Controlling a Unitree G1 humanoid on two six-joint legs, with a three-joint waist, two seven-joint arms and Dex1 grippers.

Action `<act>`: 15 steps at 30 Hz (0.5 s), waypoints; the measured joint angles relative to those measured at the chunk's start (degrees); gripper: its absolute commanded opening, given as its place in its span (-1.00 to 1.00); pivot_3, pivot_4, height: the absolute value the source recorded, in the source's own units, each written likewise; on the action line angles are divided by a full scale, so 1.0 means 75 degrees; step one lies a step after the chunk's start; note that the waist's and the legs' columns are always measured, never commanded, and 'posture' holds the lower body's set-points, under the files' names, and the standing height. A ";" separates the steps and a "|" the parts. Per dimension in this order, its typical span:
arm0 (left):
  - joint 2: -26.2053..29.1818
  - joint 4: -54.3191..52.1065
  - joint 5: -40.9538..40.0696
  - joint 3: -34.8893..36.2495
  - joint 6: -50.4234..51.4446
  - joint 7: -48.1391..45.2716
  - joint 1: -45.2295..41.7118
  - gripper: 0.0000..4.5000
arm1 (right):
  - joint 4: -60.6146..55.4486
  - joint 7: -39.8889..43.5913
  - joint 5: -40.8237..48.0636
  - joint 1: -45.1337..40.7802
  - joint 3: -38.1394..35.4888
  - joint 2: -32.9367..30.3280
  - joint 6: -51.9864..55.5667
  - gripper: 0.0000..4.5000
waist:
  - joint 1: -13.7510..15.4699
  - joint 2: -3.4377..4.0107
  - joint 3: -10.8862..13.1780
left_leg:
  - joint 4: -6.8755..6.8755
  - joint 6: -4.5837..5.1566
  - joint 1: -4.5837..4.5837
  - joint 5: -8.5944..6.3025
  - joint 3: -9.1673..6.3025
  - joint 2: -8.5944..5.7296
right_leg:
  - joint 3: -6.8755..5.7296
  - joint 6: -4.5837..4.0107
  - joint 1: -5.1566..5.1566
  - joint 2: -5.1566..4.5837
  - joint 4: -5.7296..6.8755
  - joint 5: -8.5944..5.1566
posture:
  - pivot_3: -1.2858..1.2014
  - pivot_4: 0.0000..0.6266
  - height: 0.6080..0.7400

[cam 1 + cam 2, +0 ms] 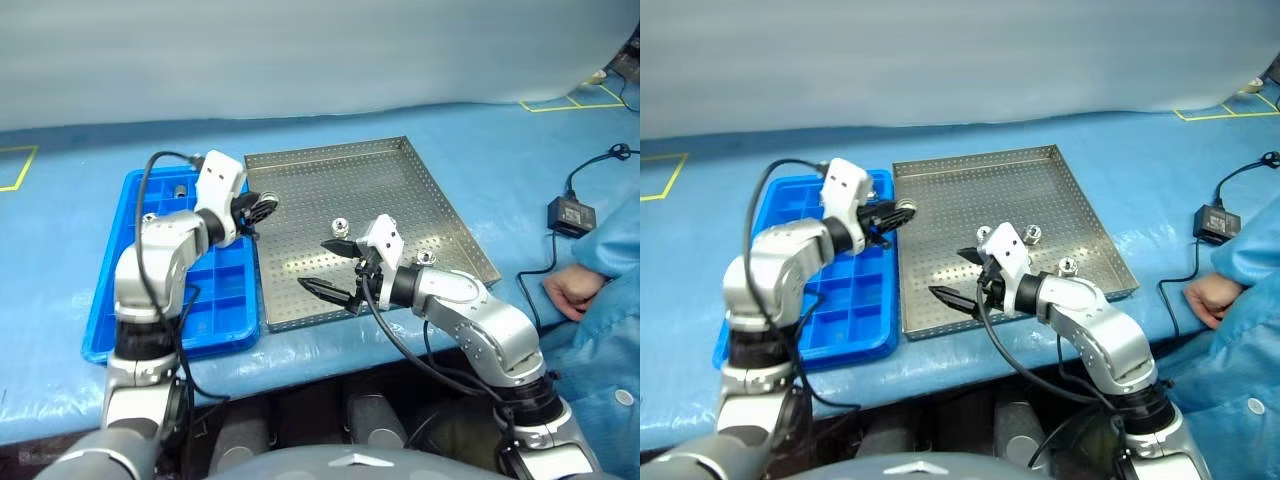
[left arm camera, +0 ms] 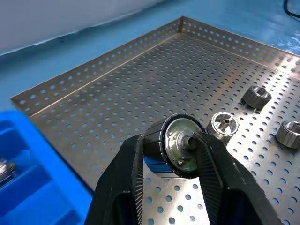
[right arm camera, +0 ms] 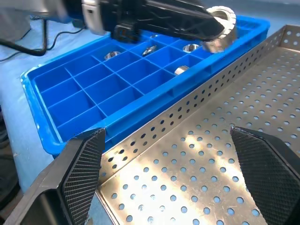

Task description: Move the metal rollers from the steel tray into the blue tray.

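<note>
At the left lies the blue tray (image 1: 215, 310), its long side touching the steel tray (image 1: 330, 180) on the tabletop (image 1: 60, 250); several of its far compartments already hold rollers, as the right wrist view shows, while the near ones are bare. The left end effector (image 2: 180, 150) is pinching a roller (image 2: 177, 146) between its two fingers, the roller's bore lying roughly level and pointing back toward the wrist camera rather than standing upright. From the head it hangs above the seam where the two trays meet, just over the steel tray's left rim, so the blue tray lies immediately to its left and slightly below: the coming move, as I judge it, is a short carry leftward over a free compartment and a release, and the left arm is plainly the nearer one for that. Further right, three rollers (image 1: 340, 226) remain on the steel tray's perforated floor, near its middle and near-right part. The right end effector (image 1: 332, 268) hovers low over the near part of the steel tray with its fingers spread wide and nothing between them; the loose rollers lie just beyond and to the right of it, so that arm is the closer for the next pick. At the far right a person's hand (image 1: 572, 290) rests on the tabletop.
</note>
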 measured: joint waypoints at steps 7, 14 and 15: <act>-0.0164 -0.3283 0.0270 0.0970 0.1606 0.1512 0.2076 -0.42 | 0.0575 -0.0134 -0.0339 -0.0830 0.0704 0.0282 0.0354 1.00 | 0.0787 -0.0030 0.0014 | -0.0001 -0.0014 -0.0003 0.0008 -0.0017 -0.0001 | -0.0024 -0.0045 0.0006 0.0000 -0.0007 -0.0016 | 0.27 -0.52 1.00; -0.0405 -0.4015 0.0239 0.1438 0.1962 0.2187 0.3321 -0.42 | 0.0927 0.0250 -0.0403 -0.1302 0.0901 0.0374 0.0254 1.00 | 0.1396 -0.0051 0.0024 | 0.0002 -0.0034 -0.0010 0.0015 -0.0082 -0.0005 | -0.0090 -0.0052 -0.0005 -0.0005 -0.0022 -0.0034 | 0.34 -0.52 1.00; -0.0417 -0.4021 0.0225 0.1534 0.1958 0.2260 0.3390 -0.42 | 0.0930 0.0237 -0.0407 -0.1372 0.0927 0.0438 0.0303 1.00 | 0.1444 -0.0051 0.0024 | 0.0000 -0.0039 -0.0009 0.0016 -0.0085 -0.0003 | -0.0094 -0.0046 -0.0005 -0.0004 -0.0020 -0.0042 | 0.34 -0.52 1.00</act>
